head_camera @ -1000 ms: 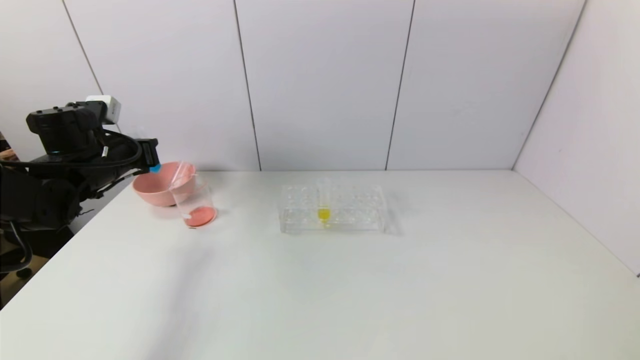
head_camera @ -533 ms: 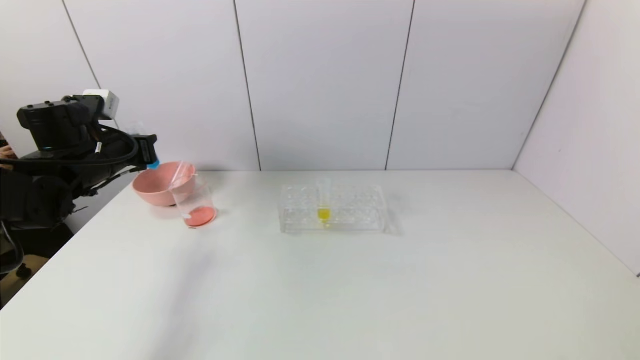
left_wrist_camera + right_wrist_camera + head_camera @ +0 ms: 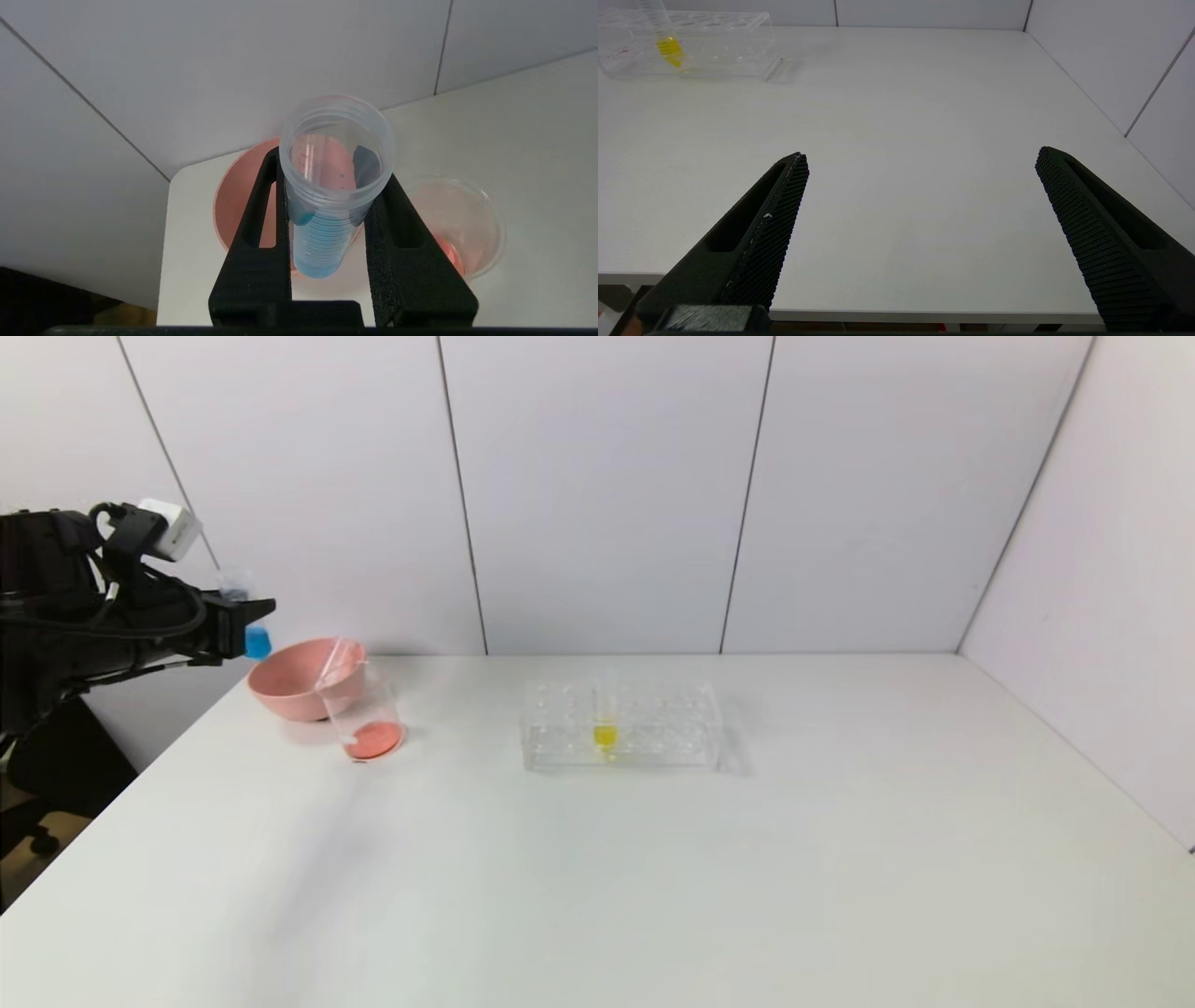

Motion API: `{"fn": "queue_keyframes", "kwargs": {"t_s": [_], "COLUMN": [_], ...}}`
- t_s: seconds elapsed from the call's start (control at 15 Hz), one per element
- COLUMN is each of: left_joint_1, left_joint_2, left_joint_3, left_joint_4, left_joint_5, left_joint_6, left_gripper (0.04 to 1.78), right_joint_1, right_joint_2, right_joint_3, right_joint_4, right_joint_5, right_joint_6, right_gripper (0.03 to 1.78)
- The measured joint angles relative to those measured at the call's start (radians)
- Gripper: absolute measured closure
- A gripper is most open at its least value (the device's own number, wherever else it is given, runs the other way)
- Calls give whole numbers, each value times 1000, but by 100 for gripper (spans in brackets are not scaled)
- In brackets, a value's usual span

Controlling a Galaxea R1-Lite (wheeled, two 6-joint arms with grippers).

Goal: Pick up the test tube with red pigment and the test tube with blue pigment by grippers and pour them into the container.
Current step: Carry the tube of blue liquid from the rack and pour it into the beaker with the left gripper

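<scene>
My left gripper (image 3: 241, 623) is shut on the test tube with blue pigment (image 3: 255, 640) and holds it in the air just left of the pink bowl, above the table's far left corner. In the left wrist view the tube (image 3: 322, 228) stands between the black fingers (image 3: 261, 219), open mouth towards the camera and blue tip down, and the gripper (image 3: 329, 169) clamps its middle. The container (image 3: 364, 709), a clear beaker with red-orange pigment at its bottom, stands in front of the bowl and also shows in the left wrist view (image 3: 469, 219). My right gripper (image 3: 922, 156) is open and empty over the table's near edge.
The pink bowl (image 3: 291, 683) sits at the far left, and a clear tube (image 3: 332, 662) leans on its rim; I see no red tip on it. The clear rack (image 3: 653, 723) at mid table holds a yellow-tipped tube (image 3: 604, 735).
My left gripper has moved left and slightly up, away from the bowl and beaker, with the blue tube still in it. Nothing else has moved.
</scene>
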Motion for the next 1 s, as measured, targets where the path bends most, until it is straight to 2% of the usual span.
{"fn": "queue_keyframes", "kwargs": {"t_s": [0.53,1.0], "left_joint_1": [15,15], "left_joint_2": [50,119], "left_joint_3": [-211,-456], "left_joint_4": [236,616], "left_joint_5": [-137,-211], "left_joint_6": [262,517], "left_gripper": [136,136], "right_joint_1": [0,0], "right_joint_2": [0,0], "right_joint_3": [0,0], "right_joint_4": [0,0], "right_joint_5": [0,0], "right_joint_6": [0,0], "right_gripper": [4,4]}}
